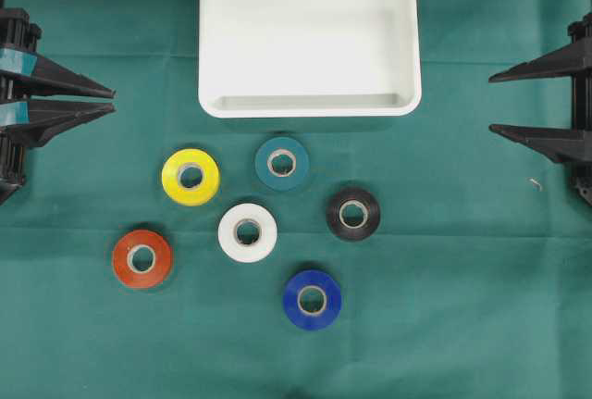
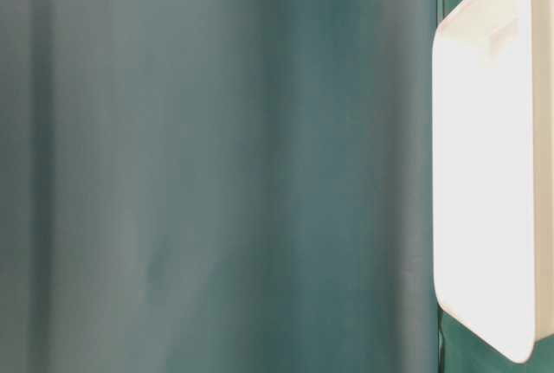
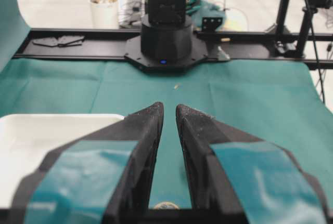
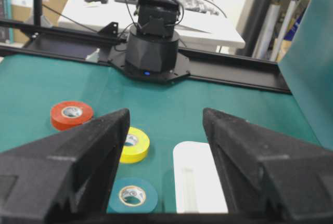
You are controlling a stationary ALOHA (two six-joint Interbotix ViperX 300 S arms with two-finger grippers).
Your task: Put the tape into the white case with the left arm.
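Right end effector [image 4: 166, 125], jaws apart, above the green desk [image 4: 31, 89]. Between them: yellow tape [image 4: 134, 144], teal tape [image 4: 132, 195], white case [image 4: 200, 185]. Far left: orange tape [image 4: 71, 114].

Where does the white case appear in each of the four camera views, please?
Overhead: white case at top centre, above the six tape rolls.
Table-level: seen turned on its side, along the right edge.
Left wrist: lower left, beside the left gripper.
Right wrist: bottom centre, partly hidden behind the gripper fingers.
Shared landmark: the green cloth.
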